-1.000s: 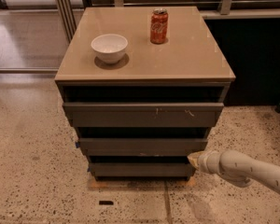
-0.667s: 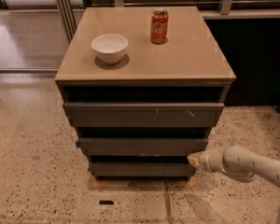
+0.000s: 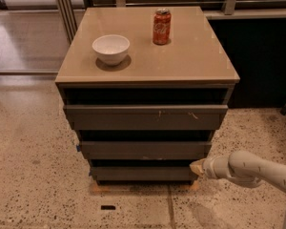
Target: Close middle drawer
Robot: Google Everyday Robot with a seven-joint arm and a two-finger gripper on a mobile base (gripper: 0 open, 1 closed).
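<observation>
The middle drawer [image 3: 145,150] is a dark grey-brown, handle-less front of medium width, between a wider scratched top front [image 3: 145,117] and a narrower bottom front [image 3: 143,173]. Its front stands a little short of the top front, with a dark gap above it. My gripper [image 3: 197,168] is at the end of the pale arm that comes in from the lower right. Its tip sits at the right end of the bottom front, just below the middle drawer's right corner.
On the tan cabinet top [image 3: 190,56] stand a white bowl [image 3: 111,48] and a red soda can [image 3: 161,26]. The cabinet stands on a speckled floor [image 3: 33,175]. A dark wall [image 3: 262,61] is to the right, and a glass partition [image 3: 28,27] to the left.
My arm has bent and drawn back a little to the right. The gripper tip stays near the bottom right corner of the drawers. The drawers have not visibly moved.
</observation>
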